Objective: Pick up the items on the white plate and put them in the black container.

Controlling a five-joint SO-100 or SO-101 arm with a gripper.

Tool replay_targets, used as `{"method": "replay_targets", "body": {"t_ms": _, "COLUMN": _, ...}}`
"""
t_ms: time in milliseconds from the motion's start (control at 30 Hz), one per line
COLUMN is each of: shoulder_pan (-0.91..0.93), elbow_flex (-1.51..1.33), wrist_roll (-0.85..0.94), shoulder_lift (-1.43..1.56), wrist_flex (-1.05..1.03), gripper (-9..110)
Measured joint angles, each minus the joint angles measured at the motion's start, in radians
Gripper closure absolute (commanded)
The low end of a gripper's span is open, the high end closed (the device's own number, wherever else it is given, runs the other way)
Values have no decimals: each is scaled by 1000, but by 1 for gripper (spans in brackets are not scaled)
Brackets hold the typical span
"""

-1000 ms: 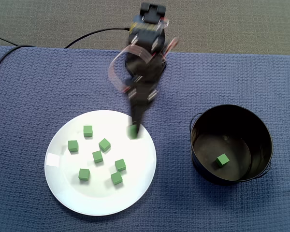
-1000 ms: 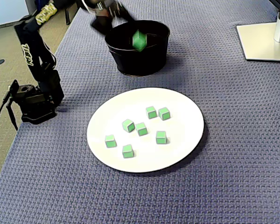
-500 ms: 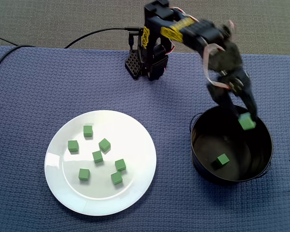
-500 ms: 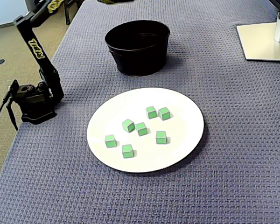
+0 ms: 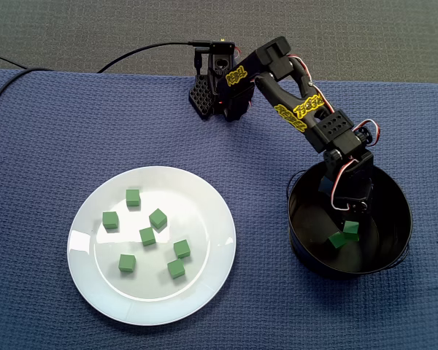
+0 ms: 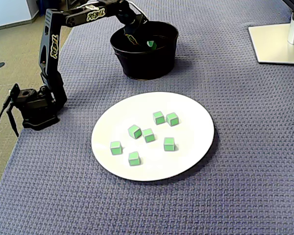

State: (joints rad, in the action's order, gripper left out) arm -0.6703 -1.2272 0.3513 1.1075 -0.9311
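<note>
Our claw (image 5: 348, 219) has dropped from the rim into the black container (image 5: 301, 222) at right. The green cube (image 5: 351, 230) is at its tip, beside a second cube (image 5: 336, 241). It is still pinched, not yet released. On the white plate (image 5: 204, 292), left, seven cubes (image 5: 147, 236) remain.

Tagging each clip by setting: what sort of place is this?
Probably an office or lab desk: a blue cloth serves as the work surface, carpet shows beyond its edge, and a white stand base, perhaps a monitor's, sits at one corner.
</note>
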Motion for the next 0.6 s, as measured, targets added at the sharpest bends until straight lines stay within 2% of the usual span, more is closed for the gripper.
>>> {"method": "replay_targets", "body": {"t_ms": 33, "shoulder_pan": -2, "elbow_flex": 0, "wrist_roll": 0, "shoulder_lift": 0, "wrist_flex": 0, "gripper": 98}}
{"method": "replay_targets", "body": {"t_ms": 100, "shoulder_pan": -3, "elbow_flex": 0, "wrist_roll": 0, "shoulder_lift": 0, "wrist_flex": 0, "gripper": 84}}
{"method": "replay_targets", "body": {"t_ms": 200, "shoulder_pan": -2, "elbow_flex": 0, "wrist_roll": 0, "shoulder_lift": 0, "wrist_flex": -3, "gripper": 75}}
{"method": "replay_targets", "body": {"t_ms": 367, "shoulder_pan": 0, "elbow_flex": 32, "wrist_roll": 14, "shoulder_lift": 28, "wrist_flex": -103, "gripper": 74}}
{"method": "replay_targets", "body": {"t_ms": 600, "shoulder_pan": 86, "elbow_flex": 368, "wrist_roll": 14, "shoulder_lift": 169, "wrist_flex": -422, "gripper": 77}}
